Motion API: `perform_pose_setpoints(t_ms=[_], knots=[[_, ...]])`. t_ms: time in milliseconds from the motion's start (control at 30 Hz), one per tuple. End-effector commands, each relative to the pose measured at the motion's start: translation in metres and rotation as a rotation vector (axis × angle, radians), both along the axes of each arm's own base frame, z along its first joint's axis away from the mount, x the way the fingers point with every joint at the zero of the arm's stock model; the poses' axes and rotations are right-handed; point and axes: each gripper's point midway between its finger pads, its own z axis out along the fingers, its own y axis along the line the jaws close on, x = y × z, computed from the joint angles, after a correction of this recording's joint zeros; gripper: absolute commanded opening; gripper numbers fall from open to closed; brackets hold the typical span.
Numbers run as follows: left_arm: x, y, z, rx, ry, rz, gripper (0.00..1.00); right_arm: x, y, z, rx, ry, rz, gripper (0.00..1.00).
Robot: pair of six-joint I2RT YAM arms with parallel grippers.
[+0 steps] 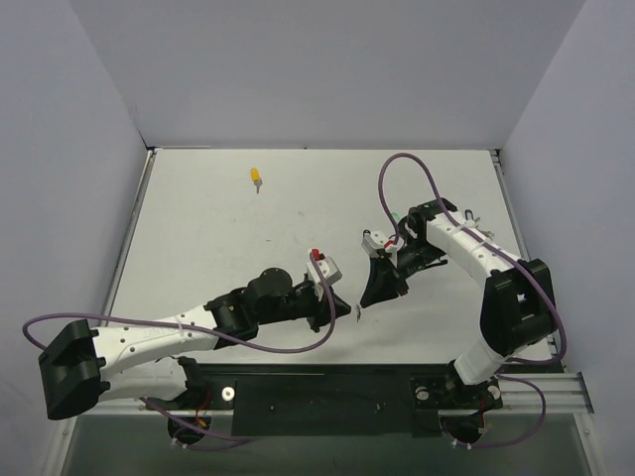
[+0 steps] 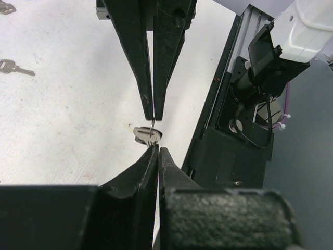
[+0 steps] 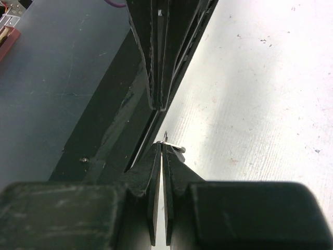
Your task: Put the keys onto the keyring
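My two grippers meet tip to tip near the table's front edge. A small silver key sits just beyond the tips of my left gripper, whose jaws are almost together; I cannot see whether they pinch it. My right gripper is shut on a thin silver wire ring piece with a short metal bar. In the left wrist view that wire runs from the right fingertips down to the key. The keyring's red loop is out of view. A yellow-headed key lies far back left.
Two more silver keys lie on the white table farther back and to the right of the left gripper. The black base rail runs along the front edge, close beside both grippers. A purple cable loops above the right arm.
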Motion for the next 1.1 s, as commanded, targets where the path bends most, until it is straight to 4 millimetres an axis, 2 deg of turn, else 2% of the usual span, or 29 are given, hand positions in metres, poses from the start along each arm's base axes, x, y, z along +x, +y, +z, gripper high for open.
perform_pose_setpoints(t_ms=[0, 200, 300, 333, 367, 467, 733, 833, 1067], knots=[[0.008, 0.009, 0.029, -0.105, -0.061, 0.045, 0.18, -0.024, -0.006, 0.028, -0.006, 0.195, -0.018, 0.00], [0.001, 0.024, 0.026, -0.163, -0.182, 0.016, 0.27, -0.028, -0.009, 0.026, 0.003, 0.169, -0.008, 0.00], [-0.005, 0.031, 0.012, -0.186, -0.257, -0.012, 0.31, -0.029, -0.010, 0.025, 0.009, 0.144, 0.004, 0.00], [-0.007, 0.030, 0.017, -0.214, -0.302, -0.023, 0.32, -0.030, -0.011, 0.024, 0.007, 0.143, 0.007, 0.00], [-0.009, 0.030, 0.012, -0.210, -0.319, -0.031, 0.33, -0.031, -0.011, 0.023, 0.008, 0.133, 0.012, 0.00], [-0.007, 0.026, 0.015, -0.216, -0.394, -0.038, 0.35, -0.033, -0.012, 0.022, 0.012, 0.113, 0.025, 0.00], [0.003, 0.012, 0.021, -0.241, -0.445, -0.026, 0.39, -0.036, -0.014, 0.019, 0.011, 0.083, 0.055, 0.00], [0.007, 0.006, 0.021, -0.245, -0.444, -0.016, 0.50, -0.036, -0.014, 0.019, 0.012, 0.075, 0.061, 0.00], [0.014, -0.006, 0.024, -0.245, -0.452, -0.014, 0.50, -0.037, -0.014, 0.018, 0.008, 0.078, 0.066, 0.00]])
